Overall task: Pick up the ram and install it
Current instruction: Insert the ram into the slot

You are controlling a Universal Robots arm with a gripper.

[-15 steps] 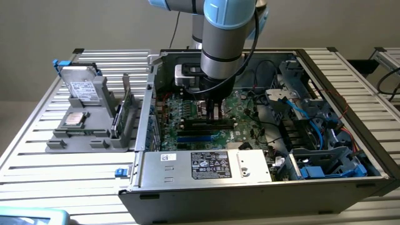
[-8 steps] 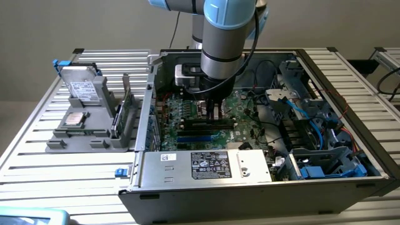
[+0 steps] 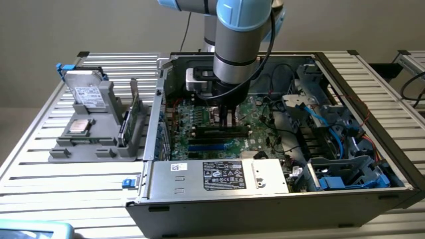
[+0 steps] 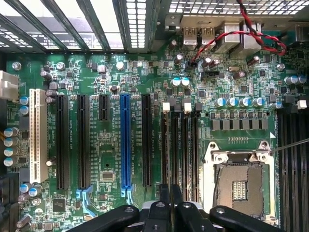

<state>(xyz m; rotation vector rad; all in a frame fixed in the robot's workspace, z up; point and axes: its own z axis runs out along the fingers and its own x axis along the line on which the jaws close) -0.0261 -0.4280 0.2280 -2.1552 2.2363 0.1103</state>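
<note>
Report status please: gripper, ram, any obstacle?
Gripper low over the board's memory slots. Ram in grip: cannot tell. One slot looks filled.

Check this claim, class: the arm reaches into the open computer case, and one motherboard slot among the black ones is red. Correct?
No: the wrist view shows that slot is blue, not red. The arm does reach into the open computer case.

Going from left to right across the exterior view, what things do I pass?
hard drive → green card → robot arm → gray cage
</note>
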